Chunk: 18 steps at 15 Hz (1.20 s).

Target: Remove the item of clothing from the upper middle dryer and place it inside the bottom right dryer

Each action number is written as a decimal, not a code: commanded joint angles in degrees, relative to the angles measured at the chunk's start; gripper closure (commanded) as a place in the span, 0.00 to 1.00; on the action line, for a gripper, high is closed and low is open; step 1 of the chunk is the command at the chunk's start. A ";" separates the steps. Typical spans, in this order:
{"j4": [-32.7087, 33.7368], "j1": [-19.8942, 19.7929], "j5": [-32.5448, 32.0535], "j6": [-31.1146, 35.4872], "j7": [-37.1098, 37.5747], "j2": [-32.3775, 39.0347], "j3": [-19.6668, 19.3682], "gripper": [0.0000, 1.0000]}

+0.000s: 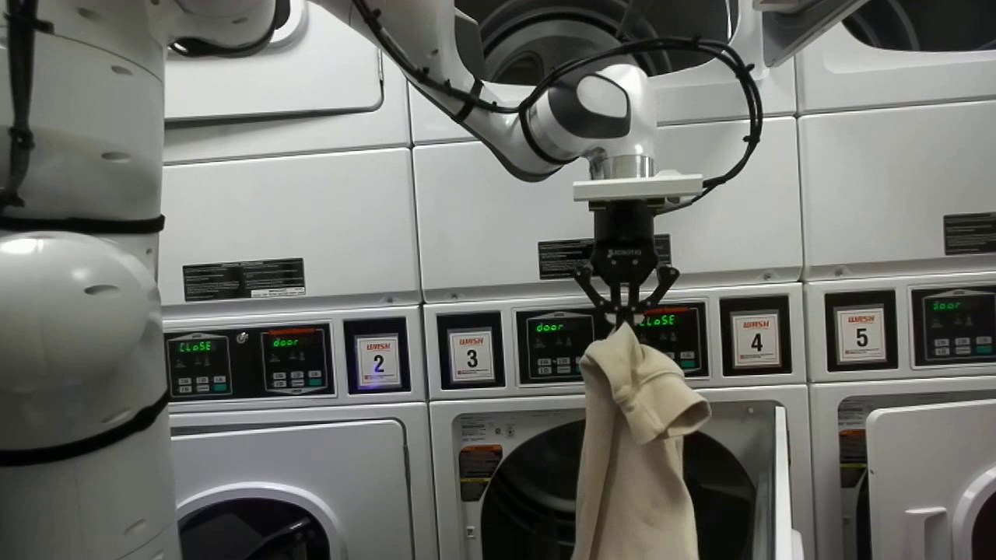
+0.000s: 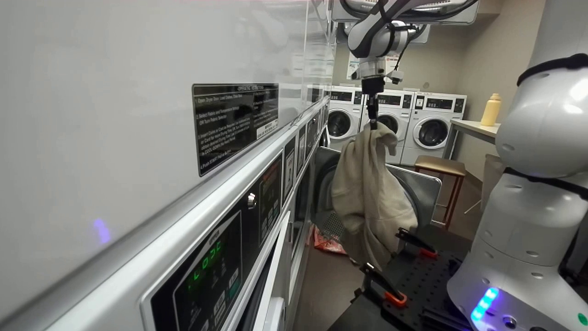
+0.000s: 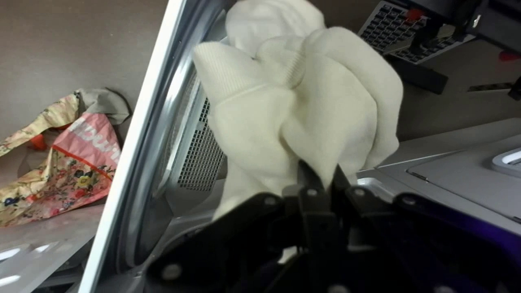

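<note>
The item of clothing is a beige garment with ribbed cuffs [image 1: 634, 482], hanging in folds; it also shows in an exterior view [image 2: 367, 184] and the wrist view [image 3: 260, 126]. My gripper [image 1: 622, 317] is shut on its top edge; the fingers pinch the cloth in the wrist view [image 3: 321, 179] and in an exterior view [image 2: 373, 123]. The garment hangs in front of the open lower dryer [image 1: 445, 467], partly hiding its drum. That dryer's door [image 1: 782, 482] is swung out on the right. The upper middle dryer [image 1: 537, 47] is open, partly hidden by the arm.
Another lower dryer door [image 1: 903, 459] stands ajar at the far right. A pink floral bag [image 3: 87, 154] lies on the floor. Orange-tipped clamps [image 2: 395, 298] sit on the black robot table [image 2: 413, 271]. A stool [image 2: 440, 165] and a yellow bottle [image 2: 491, 110] are farther back.
</note>
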 commanded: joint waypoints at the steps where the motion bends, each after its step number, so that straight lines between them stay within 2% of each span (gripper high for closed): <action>1: -7.88 -0.82 -1.43 8.16 1.89 -3.77 2.00 0.94; 4: -11.12 -1.02 -1.65 14.43 2.24 -2.85 2.11 0.95; 9: -10.78 -0.72 0.33 20.69 3.87 -0.51 3.13 0.95; 11: -9.48 -0.79 1.21 21.51 5.19 -0.08 3.63 0.95; 13: -6.60 -0.83 4.13 18.48 5.83 -1.84 4.27 0.95; 14: -9.10 -0.94 2.14 20.62 4.85 0.16 4.12 0.91; 18: -6.78 -0.87 3.51 19.77 4.83 -0.57 4.17 0.91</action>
